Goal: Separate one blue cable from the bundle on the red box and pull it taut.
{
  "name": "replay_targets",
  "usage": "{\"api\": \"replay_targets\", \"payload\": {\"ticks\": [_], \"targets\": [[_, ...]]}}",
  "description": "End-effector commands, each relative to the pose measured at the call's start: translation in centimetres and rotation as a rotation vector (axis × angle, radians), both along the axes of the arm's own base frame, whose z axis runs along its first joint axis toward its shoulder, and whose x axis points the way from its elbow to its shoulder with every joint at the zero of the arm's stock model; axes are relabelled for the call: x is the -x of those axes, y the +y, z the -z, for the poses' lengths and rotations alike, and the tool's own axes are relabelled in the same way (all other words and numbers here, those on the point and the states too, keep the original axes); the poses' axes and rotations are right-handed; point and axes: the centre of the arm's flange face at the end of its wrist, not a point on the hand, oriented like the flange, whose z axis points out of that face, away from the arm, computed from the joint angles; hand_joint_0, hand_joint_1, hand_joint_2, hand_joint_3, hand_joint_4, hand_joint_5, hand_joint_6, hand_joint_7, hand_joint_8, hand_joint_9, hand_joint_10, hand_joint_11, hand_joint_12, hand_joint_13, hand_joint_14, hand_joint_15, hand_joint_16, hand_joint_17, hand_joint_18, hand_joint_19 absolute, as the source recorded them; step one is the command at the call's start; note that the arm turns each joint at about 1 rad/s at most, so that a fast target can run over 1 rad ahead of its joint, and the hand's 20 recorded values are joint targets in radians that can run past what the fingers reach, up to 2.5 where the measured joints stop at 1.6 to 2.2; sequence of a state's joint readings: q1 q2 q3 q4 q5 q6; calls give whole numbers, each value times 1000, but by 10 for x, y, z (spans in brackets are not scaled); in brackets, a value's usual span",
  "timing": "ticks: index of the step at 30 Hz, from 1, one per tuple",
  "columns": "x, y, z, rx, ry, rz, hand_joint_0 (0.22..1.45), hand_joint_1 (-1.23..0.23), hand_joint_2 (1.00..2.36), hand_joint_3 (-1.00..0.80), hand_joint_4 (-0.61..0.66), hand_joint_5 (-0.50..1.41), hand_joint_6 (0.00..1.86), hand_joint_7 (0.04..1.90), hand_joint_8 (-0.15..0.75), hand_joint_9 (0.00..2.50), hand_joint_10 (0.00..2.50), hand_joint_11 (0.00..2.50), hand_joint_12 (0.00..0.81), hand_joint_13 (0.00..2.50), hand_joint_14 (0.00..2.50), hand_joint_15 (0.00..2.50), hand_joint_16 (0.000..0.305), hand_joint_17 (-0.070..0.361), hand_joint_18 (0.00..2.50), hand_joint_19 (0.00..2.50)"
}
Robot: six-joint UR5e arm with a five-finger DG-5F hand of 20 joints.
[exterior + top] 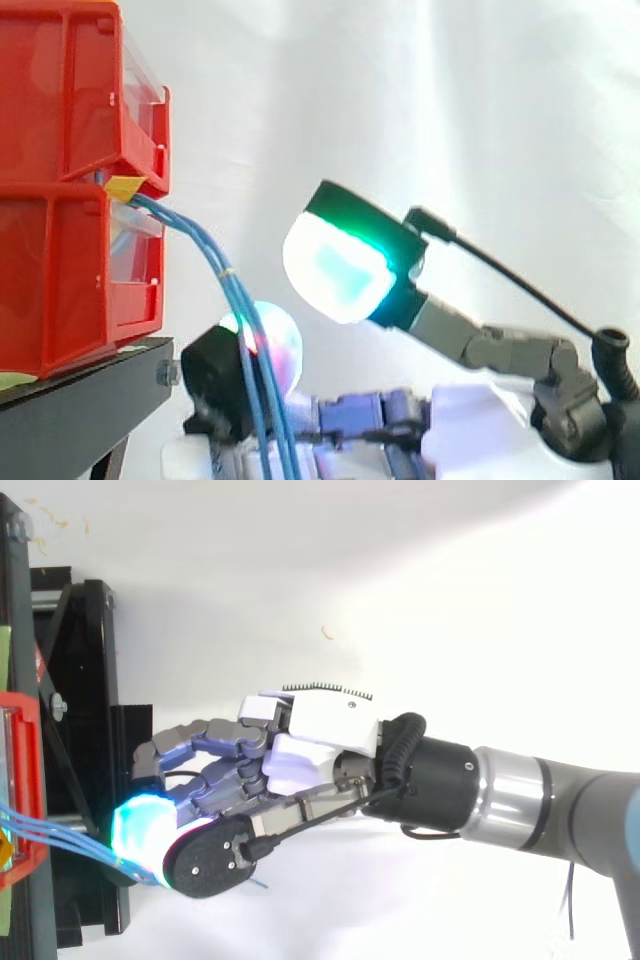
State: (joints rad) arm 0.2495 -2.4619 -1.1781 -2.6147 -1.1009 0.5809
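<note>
Thin, smooth blue cables (pixel 236 300) come out from between two stacked glossy red plastic bins (pixel 60 110), beside a scrap of yellow tape (pixel 122 186). They droop in a slack curve, cinched partway down by a small pale band (pixel 228 270). They hang across the front of my hand (pixel 320 735), a hard white and grey shell, just off the edge of the flat black stand (pixel 80 400). Whether I have hold of any strand I cannot tell. A soft white curtain (pixel 480 90) falls in folds behind.
</note>
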Motion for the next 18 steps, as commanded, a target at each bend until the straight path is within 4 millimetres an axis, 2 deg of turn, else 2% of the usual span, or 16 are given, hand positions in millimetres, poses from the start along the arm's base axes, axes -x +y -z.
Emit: {"api": "replay_targets", "payload": {"ticks": [1,2,5,14,18], "targets": [[-5,7,27,-42,-35,-9,495,-789,1000,-500,213,-156,723,1160,343,737,10,415,389,512,7,213,54,122,628,459],[-6,8,35,-43,-34,-10,493,-786,1000,-500,215,-156,724,1158,344,737,10,414,390,514,6,213,54,122,630,458],[-6,11,40,-42,-35,-12,487,-784,1000,-500,217,-156,724,1156,344,738,10,415,392,518,6,210,55,123,636,448],[-6,17,40,-39,-34,-18,554,-777,1000,-500,198,-153,714,1184,328,734,10,412,372,509,7,212,51,114,615,466],[-6,19,40,-40,-37,-21,540,-746,1000,-500,202,-153,707,1194,328,735,10,409,376,511,6,212,51,115,617,470]]}}
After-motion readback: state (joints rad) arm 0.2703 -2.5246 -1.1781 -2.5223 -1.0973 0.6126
